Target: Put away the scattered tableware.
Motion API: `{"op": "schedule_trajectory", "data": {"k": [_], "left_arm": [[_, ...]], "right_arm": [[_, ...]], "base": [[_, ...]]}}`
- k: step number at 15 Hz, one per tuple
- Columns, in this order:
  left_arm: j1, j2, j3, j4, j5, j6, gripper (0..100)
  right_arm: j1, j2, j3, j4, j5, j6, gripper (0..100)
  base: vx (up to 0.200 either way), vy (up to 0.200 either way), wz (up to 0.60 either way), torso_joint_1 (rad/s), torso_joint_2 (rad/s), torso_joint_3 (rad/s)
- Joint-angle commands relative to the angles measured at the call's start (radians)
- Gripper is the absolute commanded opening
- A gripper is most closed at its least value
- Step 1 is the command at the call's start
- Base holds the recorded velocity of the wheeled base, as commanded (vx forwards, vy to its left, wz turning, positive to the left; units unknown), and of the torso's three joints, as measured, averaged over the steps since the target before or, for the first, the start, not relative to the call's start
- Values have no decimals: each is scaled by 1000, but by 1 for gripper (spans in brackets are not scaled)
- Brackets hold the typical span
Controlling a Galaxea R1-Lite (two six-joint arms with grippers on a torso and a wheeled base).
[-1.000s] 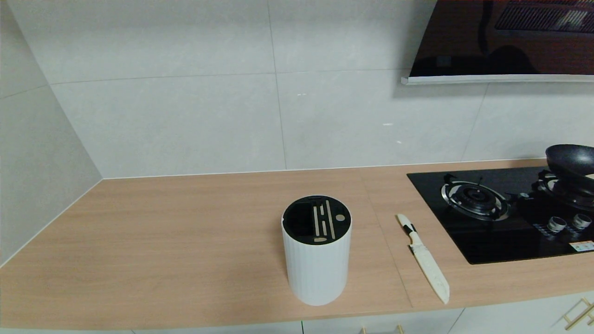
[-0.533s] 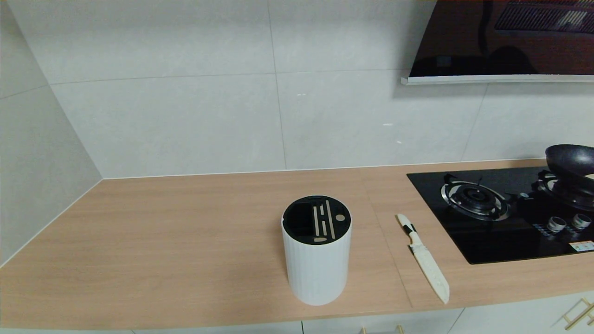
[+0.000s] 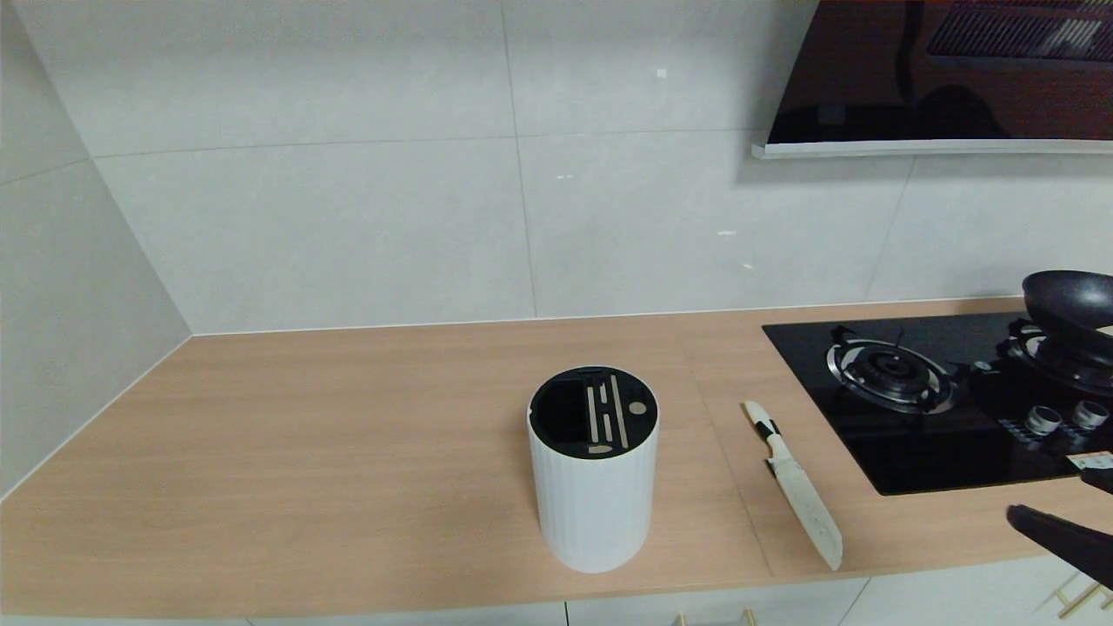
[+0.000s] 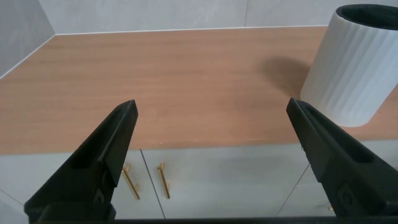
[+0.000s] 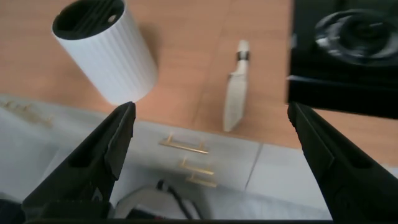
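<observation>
A white knife (image 3: 793,483) with a black band on its handle lies flat on the wooden counter (image 3: 348,435), blade toward the front edge, also seen as knife (image 5: 235,93). To its left stands a white ribbed holder (image 3: 594,469) with a black slotted top, the holder (image 5: 106,50) (image 4: 357,62) showing in both wrist views. My right gripper (image 5: 211,155) is open in front of the counter edge, and its dark fingers (image 3: 1065,539) show at the lower right. My left gripper (image 4: 214,155) is open, low before the counter, left of the holder.
A black gas hob (image 3: 939,391) with burners and knobs sits at the right, a dark pan (image 3: 1069,304) on its far burner. A range hood (image 3: 939,78) hangs above. Cabinet fronts with gold handles (image 5: 183,146) lie below the counter. A tiled wall closes the back and left.
The right gripper's fingers have come into the head view at the lower right corner. The knife and holder have not moved.
</observation>
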Motion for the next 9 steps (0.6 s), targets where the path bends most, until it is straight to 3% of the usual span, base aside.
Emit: {"op": "schedule_trajectory", "data": {"k": [1, 4, 6, 9], "left_arm": [[0, 0, 0, 0, 0, 0, 100], [0, 0, 0, 0, 0, 0, 100], [0, 0, 0, 0, 0, 0, 100], [0, 0, 0, 0, 0, 0, 100]], "right_arm": [[76, 327, -72, -94, -18, 1, 100], [105, 620, -171, -230, -26, 1, 100], [108, 817, -220, -358, -84, -5, 100], [108, 965, -250, -461, -139, -7, 100]], "base": [[0, 0, 0, 0, 0, 0], [0, 0, 0, 0, 0, 0], [0, 0, 0, 0, 0, 0], [0, 0, 0, 0, 0, 0]]}}
